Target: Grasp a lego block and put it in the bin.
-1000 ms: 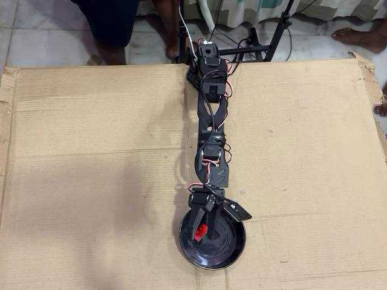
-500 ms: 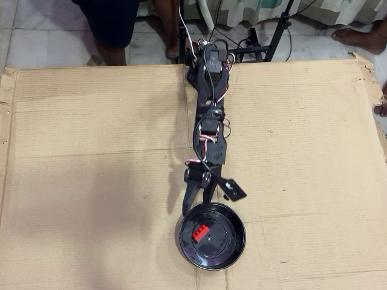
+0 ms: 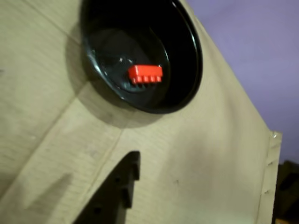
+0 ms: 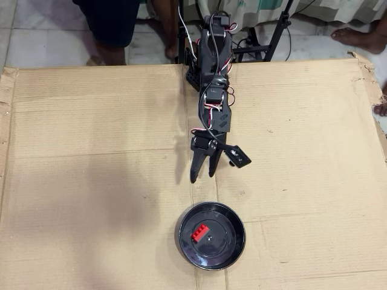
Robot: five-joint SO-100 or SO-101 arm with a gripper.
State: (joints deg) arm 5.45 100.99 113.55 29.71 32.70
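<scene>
The red lego block (image 4: 199,232) lies inside the bin (image 4: 233,249), a round glossy black dish near the front edge of the cardboard in the overhead view. My gripper (image 4: 202,177) hangs just behind the dish, pointing toward it, jaws a little apart and empty. In the wrist view the block (image 3: 145,74) rests on its side on the dish's flat centre, and the dish's rim (image 3: 194,79) fills the top. Only one black finger (image 3: 119,186) shows at the bottom, well clear of the dish.
Brown corrugated cardboard (image 4: 91,169) covers the work area, with a torn right edge (image 4: 375,115). The arm's base (image 4: 208,54) stands at the back edge. People's legs and bare feet (image 4: 357,36) are on the tiled floor behind.
</scene>
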